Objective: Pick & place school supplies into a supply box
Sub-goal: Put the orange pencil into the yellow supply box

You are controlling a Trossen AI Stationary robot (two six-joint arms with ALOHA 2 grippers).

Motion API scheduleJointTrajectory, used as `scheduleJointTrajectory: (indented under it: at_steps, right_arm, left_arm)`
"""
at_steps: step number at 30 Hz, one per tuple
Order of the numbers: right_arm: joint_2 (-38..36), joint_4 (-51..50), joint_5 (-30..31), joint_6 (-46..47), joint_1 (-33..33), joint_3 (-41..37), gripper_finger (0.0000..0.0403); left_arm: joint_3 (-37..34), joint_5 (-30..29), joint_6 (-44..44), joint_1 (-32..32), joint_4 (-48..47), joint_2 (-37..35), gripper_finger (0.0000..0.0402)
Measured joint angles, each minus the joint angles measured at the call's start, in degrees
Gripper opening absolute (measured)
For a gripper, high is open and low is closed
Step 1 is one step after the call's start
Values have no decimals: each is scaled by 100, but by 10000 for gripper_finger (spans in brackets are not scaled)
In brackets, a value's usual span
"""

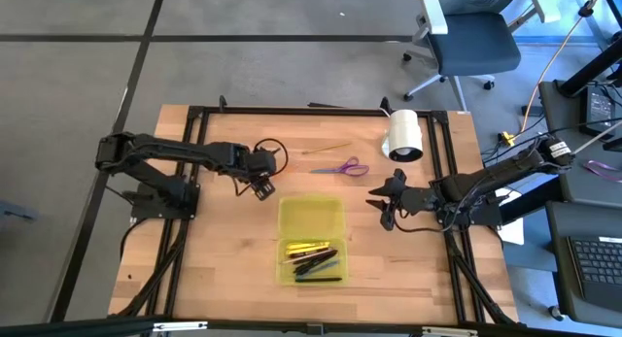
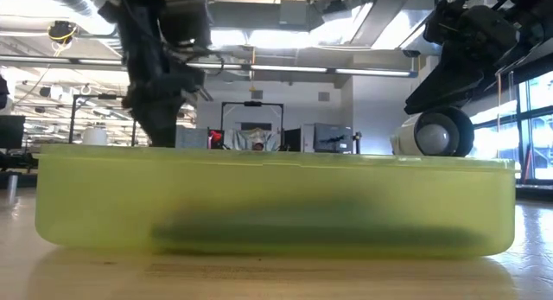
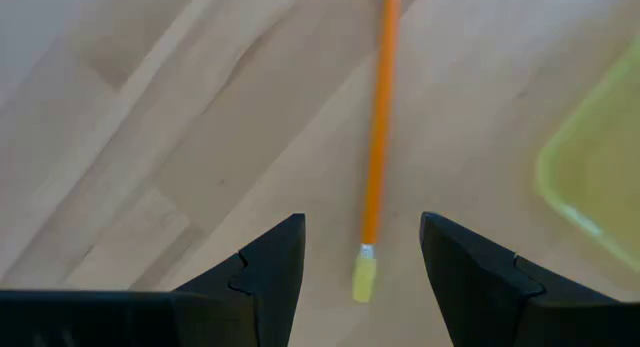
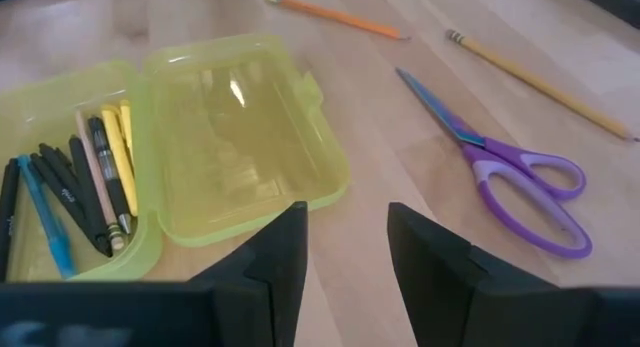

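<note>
The supply box (image 1: 311,219) lies open at mid-table. Its near half (image 4: 70,177) holds several pens and pencils, and its far half (image 4: 240,127) has nothing in it. An orange pencil (image 3: 378,117) with a yellow eraser end (image 3: 364,277) lies flat on the wood beside the box's far left corner. My left gripper (image 3: 360,227) hangs open over that eraser end, one finger on each side and clear of it. Purple-handled scissors (image 1: 342,167) and a wood-coloured pencil (image 1: 326,149) lie beyond the box. My right gripper (image 1: 384,206) waits open to the right of the box.
A white cylindrical lamp is at the table's far right. In the low view the box's wall (image 2: 276,201) fills the foreground. Bare wood shows left of the box and along the near edge. A black frame (image 1: 292,111) runs around the table.
</note>
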Motion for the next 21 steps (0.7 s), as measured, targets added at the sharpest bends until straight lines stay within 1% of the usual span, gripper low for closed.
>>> scheduleJointTrajectory:
  at_steps: [5,12,17,21]
  right_arm:
    - [0,0,1,-1,-1,0,144]
    - [0,-2,2,-7,-2,0,144]
    - [0,-4,4,-12,-2,0,144]
    - [0,-28,6,-22,-2,0,144]
  left_arm:
    - [-319,38,-7,74,142,0,191]
    - [-633,395,-146,67,673,0,191]
    - [-679,415,-254,52,756,107,191]
    - [-679,415,-254,-86,771,304,191]
